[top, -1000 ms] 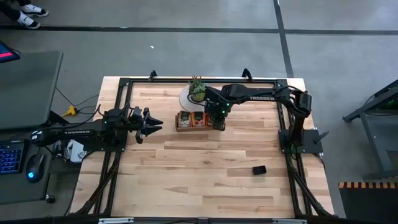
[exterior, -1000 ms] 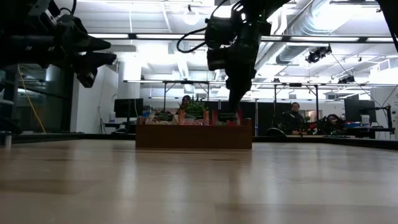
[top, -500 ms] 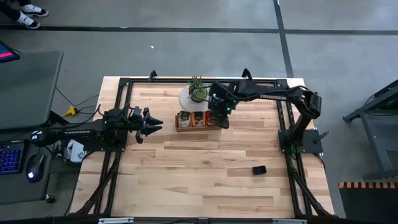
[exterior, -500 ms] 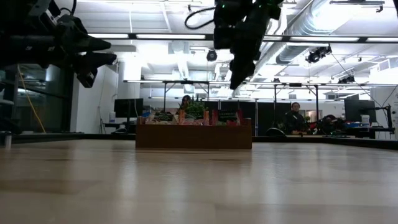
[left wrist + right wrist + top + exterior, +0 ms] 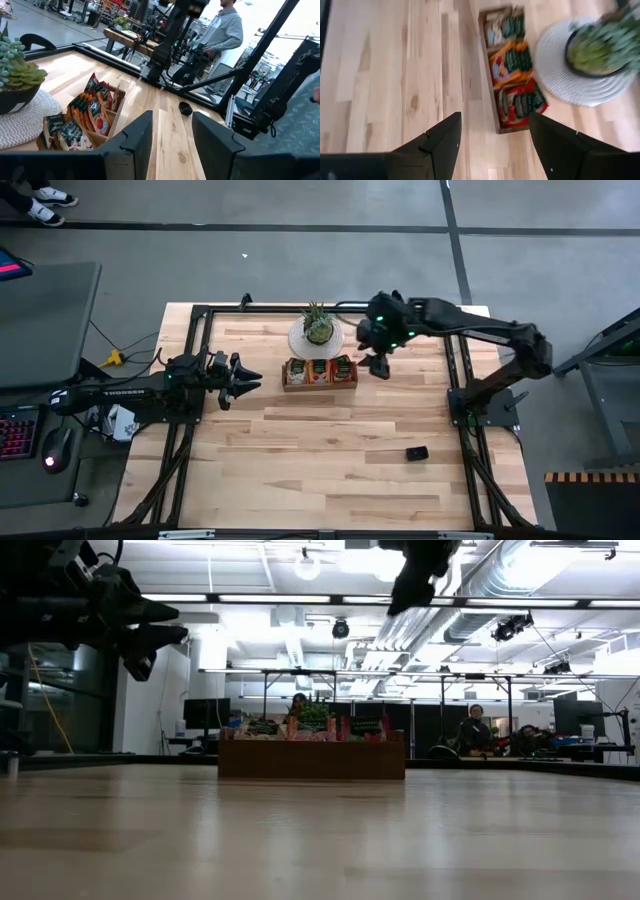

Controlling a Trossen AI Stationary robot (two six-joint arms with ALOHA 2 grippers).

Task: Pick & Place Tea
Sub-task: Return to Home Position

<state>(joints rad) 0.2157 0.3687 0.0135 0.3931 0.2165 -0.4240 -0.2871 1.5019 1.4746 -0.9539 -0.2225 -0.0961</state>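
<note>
The tea sachets, red-orange, green and pale, stand on edge in the compartments of the brown wooden tray, which sits at the far middle of the table. In the left wrist view the sachets lean in their rows. My right gripper hangs open high above the table, just right of the tray, pointing down at a slant, with nothing between its fingers. It shows at the top of the low view. My left gripper waits open and level at the left, well clear of the tray.
A potted succulent on a round white mat stands right behind the tray. A small black block lies near the right front. A black frame rail borders the table. Bare wood lies in front of the tray. People sit beyond the far edge.
My right gripper has risen out of the tray's right compartment, where its fingers reached down among the sachets, and has drawn back toward the table's right edge while tipping less steeply. The sachets stay in the tray.
</note>
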